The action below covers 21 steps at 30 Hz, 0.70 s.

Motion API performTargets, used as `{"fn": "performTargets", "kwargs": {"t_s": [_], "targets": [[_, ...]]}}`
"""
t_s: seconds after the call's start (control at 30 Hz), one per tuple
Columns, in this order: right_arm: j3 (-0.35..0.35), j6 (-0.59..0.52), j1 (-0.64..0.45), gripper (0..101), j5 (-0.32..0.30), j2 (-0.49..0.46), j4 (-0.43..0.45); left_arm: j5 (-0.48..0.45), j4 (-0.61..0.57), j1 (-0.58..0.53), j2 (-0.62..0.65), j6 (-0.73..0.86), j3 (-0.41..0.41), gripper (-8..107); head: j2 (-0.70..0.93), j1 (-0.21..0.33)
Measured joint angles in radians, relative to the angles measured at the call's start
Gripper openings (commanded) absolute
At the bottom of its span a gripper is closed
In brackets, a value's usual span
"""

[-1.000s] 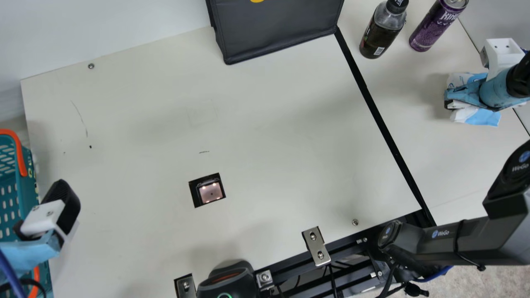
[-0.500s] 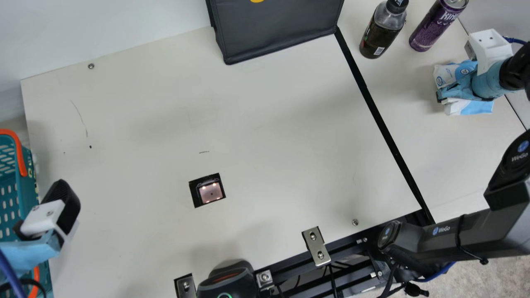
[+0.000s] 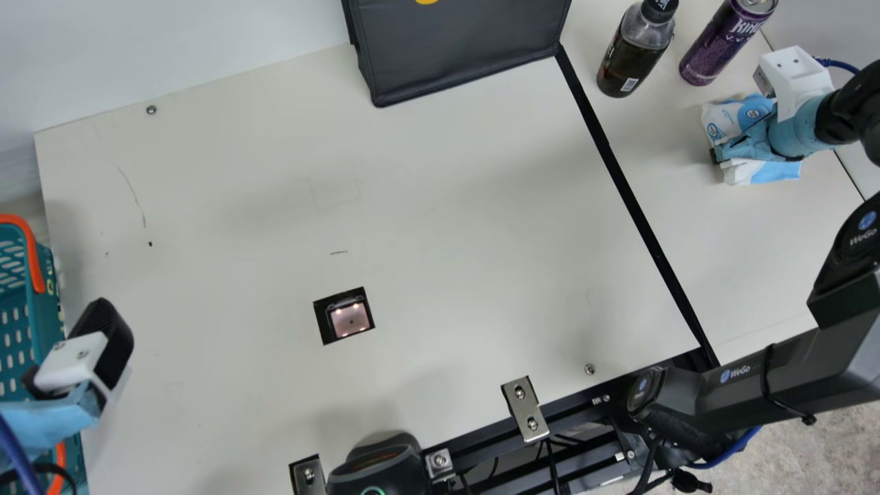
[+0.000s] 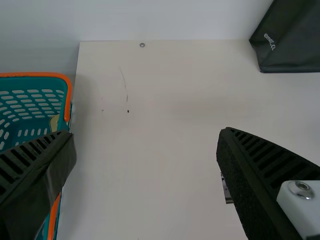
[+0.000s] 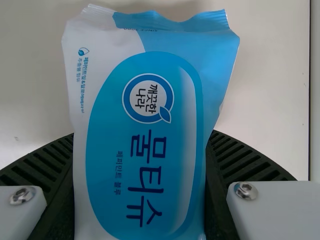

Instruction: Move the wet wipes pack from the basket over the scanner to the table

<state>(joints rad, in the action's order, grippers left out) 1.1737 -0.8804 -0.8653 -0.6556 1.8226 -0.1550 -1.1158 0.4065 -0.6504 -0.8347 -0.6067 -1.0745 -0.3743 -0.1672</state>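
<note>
At the far left of the main view I have the teal basket [image 3: 49,316] with its orange handles, beside the edge of the cream table [image 3: 481,206]. My left claw [image 3: 69,354] hangs close to it, partly in front of it; in my left wrist view its two ribbed fingers [image 4: 267,167] stand wide apart with nothing between them. Next comes the scanner [image 3: 349,320], a small lit window set flat in the tabletop, and nearer the front edge a black device [image 3: 385,471] with a green ring. Toward the back sits a black bag [image 3: 460,55]. Further right a black strip [image 3: 619,179] runs slantwise along the table, and beyond it are a dark bottle [image 3: 632,58] and, just beside that, a purple can [image 3: 722,45]. On that same side, nearer me than the can, my right claw [image 3: 727,152] is closed on the wet wipes pack [image 3: 749,110]. My right wrist view shows the pack squeezed between both pads, its blue-and-white printed face toward my camera and its crimped end sticking out past my grip. It's over the table's right part, well apart from the scanner; whether it touches the surface I can't tell.
</note>
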Motion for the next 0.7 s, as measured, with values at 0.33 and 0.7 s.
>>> {"fn": "performTargets", "kwargs": {"t_s": [0.33,0.7], "targets": [[-0.025,0.021,0.026,73,0.029,-0.029,0.034,0.000,0.000,0.000,0.000,0.000,0.000,90,0.000,0.000],[-0.073,0.201,0.085,95,0.090,-0.106,0.224,0.000,0.000,0.000,0.000,0.000,0.000,90,0.000,-0.002]]}}
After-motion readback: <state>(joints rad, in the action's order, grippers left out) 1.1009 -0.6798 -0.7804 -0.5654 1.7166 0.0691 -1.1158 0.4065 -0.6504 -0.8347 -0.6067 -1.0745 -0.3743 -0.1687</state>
